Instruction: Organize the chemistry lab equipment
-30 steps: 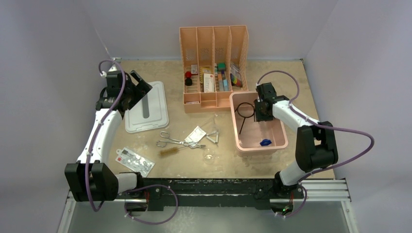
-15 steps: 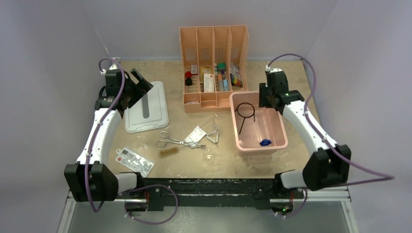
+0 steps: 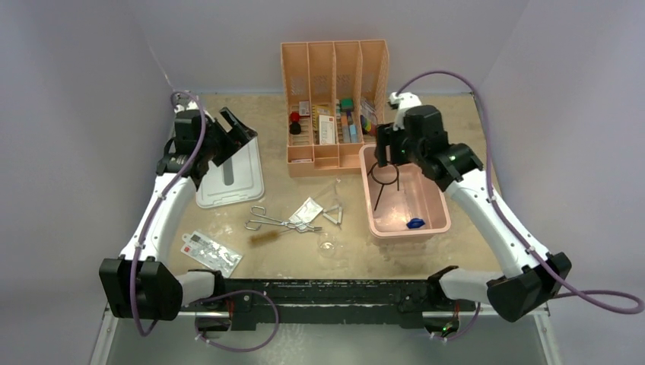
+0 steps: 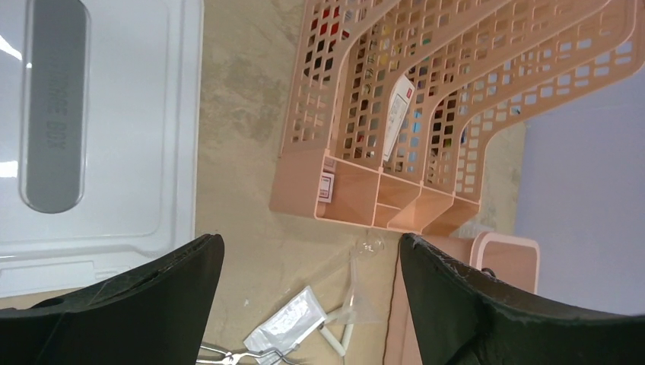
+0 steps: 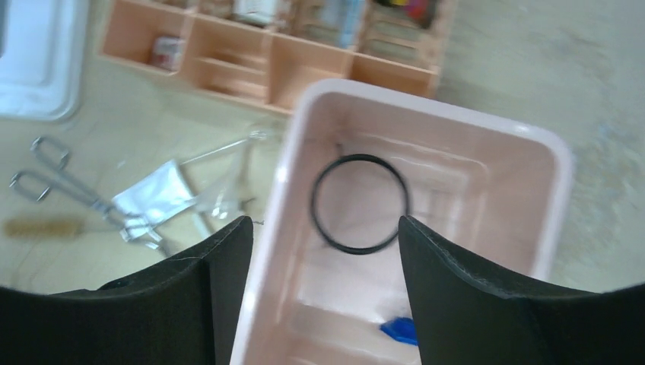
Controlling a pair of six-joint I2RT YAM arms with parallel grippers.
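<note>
The black wire ring on its rod (image 3: 384, 173) lies in the pink bin (image 3: 437, 199), with a blue-capped piece (image 3: 415, 223) at the bin's near end. My right gripper (image 3: 384, 146) hovers open and empty over the bin's far left corner. Its wrist view shows the ring (image 5: 359, 204) below the jaws (image 5: 325, 224). Steel tongs (image 3: 274, 222), a brown brush (image 3: 264, 238), a clear packet (image 3: 307, 209) and a white triangle (image 3: 333, 216) lie on the table centre. My left gripper (image 3: 236, 128) is open and empty above the white lid, and its wrist view (image 4: 310, 243) shows the packet (image 4: 285, 323).
A peach divided organizer (image 3: 335, 68) with small colourful items stands at the back centre. A white lid (image 3: 228, 171) lies at the left. A flat red-and-white printed packet (image 3: 211, 252) lies near the front left. A clear round dish (image 3: 328, 245) sits near the front centre.
My right gripper rose out of the pink bin, swung back, then moved left above the bin's far left corner. The ring stayed in the bin. My left gripper shifted slightly right.
</note>
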